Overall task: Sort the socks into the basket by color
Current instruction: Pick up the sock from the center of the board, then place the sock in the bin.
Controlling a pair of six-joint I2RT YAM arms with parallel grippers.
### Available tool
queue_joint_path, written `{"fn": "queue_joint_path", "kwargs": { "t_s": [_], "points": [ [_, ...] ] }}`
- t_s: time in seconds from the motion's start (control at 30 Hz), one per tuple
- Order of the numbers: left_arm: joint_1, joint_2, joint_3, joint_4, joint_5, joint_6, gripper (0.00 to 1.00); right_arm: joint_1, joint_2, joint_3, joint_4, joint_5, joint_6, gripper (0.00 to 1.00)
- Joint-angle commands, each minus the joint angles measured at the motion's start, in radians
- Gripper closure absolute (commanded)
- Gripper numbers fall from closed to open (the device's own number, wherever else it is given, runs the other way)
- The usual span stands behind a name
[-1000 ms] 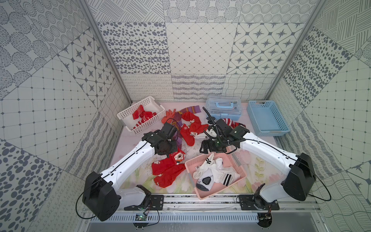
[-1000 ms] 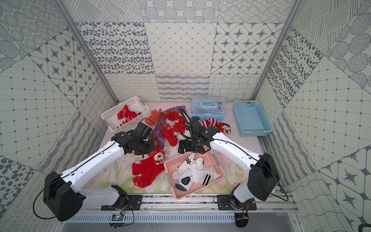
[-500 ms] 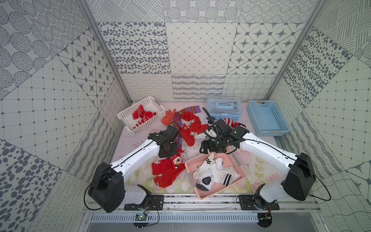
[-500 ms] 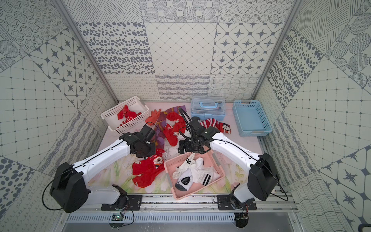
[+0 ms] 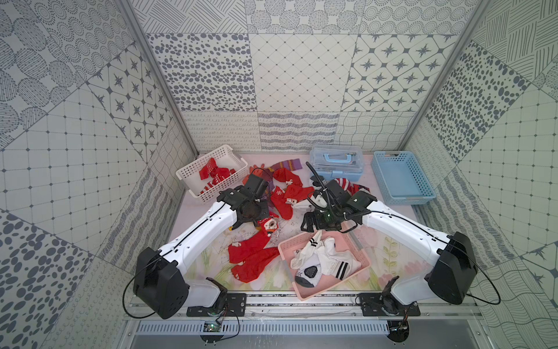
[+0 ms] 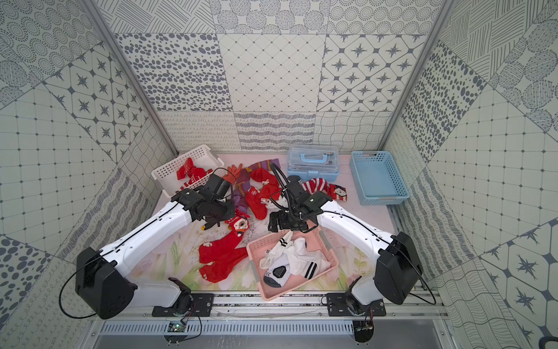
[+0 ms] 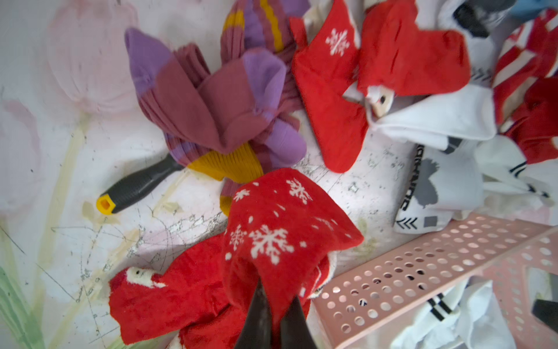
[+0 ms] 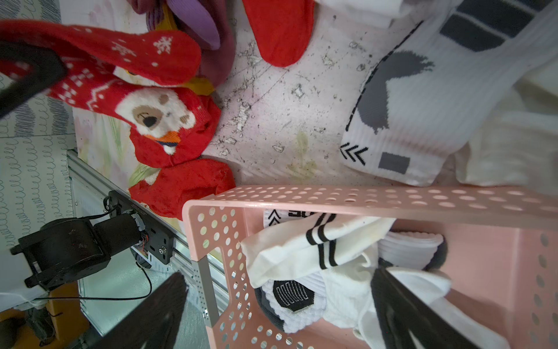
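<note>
Left wrist view: left claw (image 7: pixel 273 314) pinches a red snowflake sock (image 7: pixel 280 238); right claw (image 8: pixel 280 308) gapes wide above the pink basket (image 8: pixel 362 201).

The red sock (image 7: pixel 280 238) is fuzzy knit cloth. The purple sock (image 7: pixel 217 111) is ribbed knit, matt. The white sock (image 8: pixel 422 99) is finely ribbed cloth. The pink basket (image 8: pixel 362 199) is smooth perforated plastic with a slight sheen. The surface (image 8: pixel 271 99) looks scuffed and flaking. The fingers (image 7: pixel 256 314) are matt black.
</note>
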Motion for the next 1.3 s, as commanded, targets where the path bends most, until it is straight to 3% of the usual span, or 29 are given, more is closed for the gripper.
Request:
{"fn": "queue_joint_path", "kwargs": {
  "t_s": [0.0, 0.3, 0.63, 1.27],
  "points": [
    [0.050, 0.013, 0.103, -0.061, -0.018, 0.094, 1.00, -0.003, -0.004, 0.022, 0.017, 0.002, -0.010, 0.02],
    [0.264, 0.097, 0.265, -0.013, 0.027, 0.199, 1.00, -0.003, 0.025, 0.076, -0.014, 0.023, -0.047, 0.02],
    [0.465, 0.328, 0.516, 0.049, 0.037, 0.287, 1.00, -0.018, 0.063, 0.131, -0.021, 0.003, -0.089, 0.02],
    [0.630, 0.888, 1.073, 0.078, 0.009, 0.333, 1.00, -0.106, 0.173, 0.246, -0.029, -0.055, -0.138, 0.02]
  ]
}}
